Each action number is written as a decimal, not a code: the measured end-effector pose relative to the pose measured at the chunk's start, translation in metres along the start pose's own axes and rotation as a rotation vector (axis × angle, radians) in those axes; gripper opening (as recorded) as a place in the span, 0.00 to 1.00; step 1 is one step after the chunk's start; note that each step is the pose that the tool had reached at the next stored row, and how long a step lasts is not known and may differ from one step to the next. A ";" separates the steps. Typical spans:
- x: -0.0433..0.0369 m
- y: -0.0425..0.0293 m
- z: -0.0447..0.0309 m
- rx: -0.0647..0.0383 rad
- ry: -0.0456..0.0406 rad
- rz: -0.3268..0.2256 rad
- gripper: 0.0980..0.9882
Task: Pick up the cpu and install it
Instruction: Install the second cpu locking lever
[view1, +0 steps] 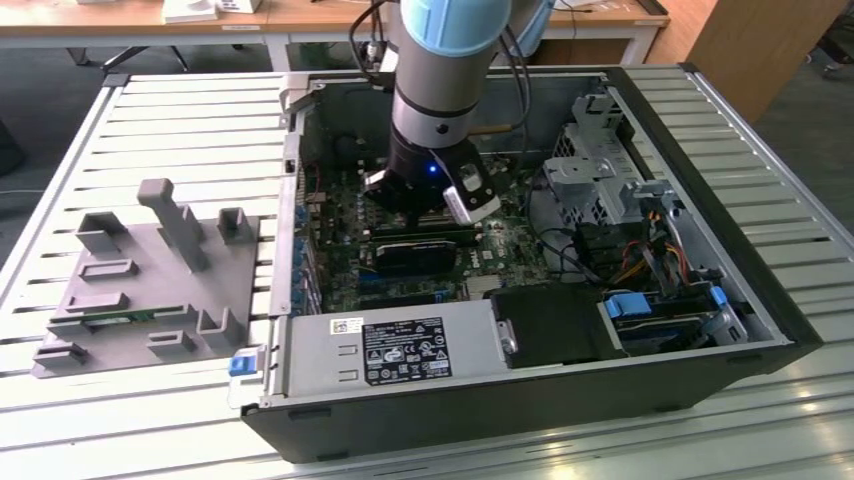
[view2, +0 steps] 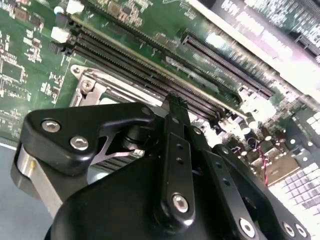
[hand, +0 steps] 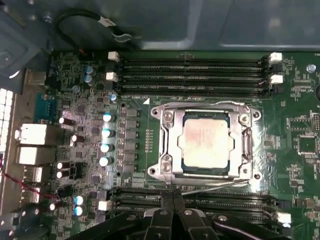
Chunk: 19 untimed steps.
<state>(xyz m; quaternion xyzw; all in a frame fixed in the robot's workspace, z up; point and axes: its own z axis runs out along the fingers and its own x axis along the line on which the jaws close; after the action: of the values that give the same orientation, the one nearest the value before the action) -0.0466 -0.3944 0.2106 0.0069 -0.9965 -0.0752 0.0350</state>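
Note:
The cpu (hand: 205, 142), a flat square chip with a shiny silver top, lies inside the metal frame of the motherboard socket (hand: 165, 145). In the first wrist view, my gripper (hand: 173, 196) hovers over the memory slots just beside the socket, its two black fingers pressed together with nothing between them. In the second wrist view the gripper (view2: 173, 100) shows from behind, with a corner of the socket frame (view2: 87, 84) beyond it. In the exterior view the gripper (view1: 424, 215) reaches down into the open computer case above the motherboard (view1: 400, 270).
The open black case (view1: 747, 330) lies on a slatted table. A drive cage and cables (view1: 627, 220) fill the case on the exterior view's right, with the power supply (view1: 400, 350) at the front. A grey fixture (view1: 147, 290) holding a green memory stick (view1: 120, 318) sits on the exterior view's left.

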 end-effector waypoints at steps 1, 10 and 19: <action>0.0007 -0.0007 0.0001 -0.004 -0.0008 0.000 0.01; 0.0047 -0.0045 0.0072 -0.024 -0.0086 -0.003 0.01; 0.0071 -0.0056 0.0096 -0.040 -0.0093 -0.004 0.01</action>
<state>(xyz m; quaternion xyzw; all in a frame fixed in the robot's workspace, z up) -0.0543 -0.3986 0.2007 0.0079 -0.9950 -0.0953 0.0303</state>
